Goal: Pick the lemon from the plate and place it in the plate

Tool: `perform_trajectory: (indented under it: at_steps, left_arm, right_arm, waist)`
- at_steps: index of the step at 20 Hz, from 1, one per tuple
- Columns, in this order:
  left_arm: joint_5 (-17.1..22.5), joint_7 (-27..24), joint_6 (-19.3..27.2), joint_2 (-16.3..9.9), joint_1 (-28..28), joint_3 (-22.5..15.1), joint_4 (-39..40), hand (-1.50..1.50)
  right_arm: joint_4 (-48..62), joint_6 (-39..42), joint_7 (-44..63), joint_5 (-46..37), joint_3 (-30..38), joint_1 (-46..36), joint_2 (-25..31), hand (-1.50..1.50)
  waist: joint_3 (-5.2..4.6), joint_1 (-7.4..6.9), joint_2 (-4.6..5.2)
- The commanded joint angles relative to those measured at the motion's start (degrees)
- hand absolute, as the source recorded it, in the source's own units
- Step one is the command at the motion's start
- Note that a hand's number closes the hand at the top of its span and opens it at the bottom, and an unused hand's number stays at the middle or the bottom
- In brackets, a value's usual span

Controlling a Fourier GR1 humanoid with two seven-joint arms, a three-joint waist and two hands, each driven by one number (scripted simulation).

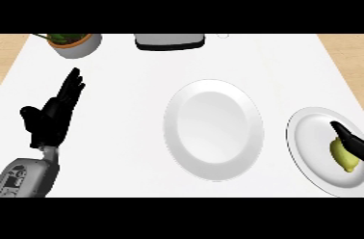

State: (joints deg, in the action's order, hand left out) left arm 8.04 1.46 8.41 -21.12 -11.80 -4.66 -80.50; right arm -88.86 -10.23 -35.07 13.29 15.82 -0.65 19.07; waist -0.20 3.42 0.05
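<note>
So my right hand (350,140) is coming in from the right edge with its fingers (341,131) laid over the top of the lemon (343,157). Most of the hand is cut off by the frame, so I honestly can't tell if they've closed round it or are just resting on it. The lemon is on the right plate (307,137), towards its outer side, not lifted as far as I can see. I'd guess the hand is angled like that to get over the fruit from above, since the plate rim would block a low approach.

The big plate (213,129) in the middle is bare, and I take that as the drop spot. It's just beside the right plate with a strip of table (128,146) between, so nothing stands in the path.

My left hand (53,115) is resting open at the left, fingers up, holding nothing, well apart from both plates.

Far edge has a plant pot (77,44) and a dark-and-white appliance (171,41), both out of the way.
</note>
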Motion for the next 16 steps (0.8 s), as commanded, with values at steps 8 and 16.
perform_trajectory:
  at_steps: [8, 16]
  left_arm:
    - [-3.1, 3.9, 0.7, 0.8, -2.0, -1.9, -1.6, 0.0]
    - [-4.6, 4.2, 0.7, 2.3, -2.5, -2.5, -0.6, 0.0]
  right_arm:
    - [15.3, -8.2, -38.1, -6.1, 7.8, 13.1, -12.7, -1.5]
    - [1.9, -8.3, -26.1, -9.5, 12.2, 26.8, -10.6, -1.5]
  waist:
    - [0.33, -2.58, -0.11]
    - [0.13, -2.6, -0.06]
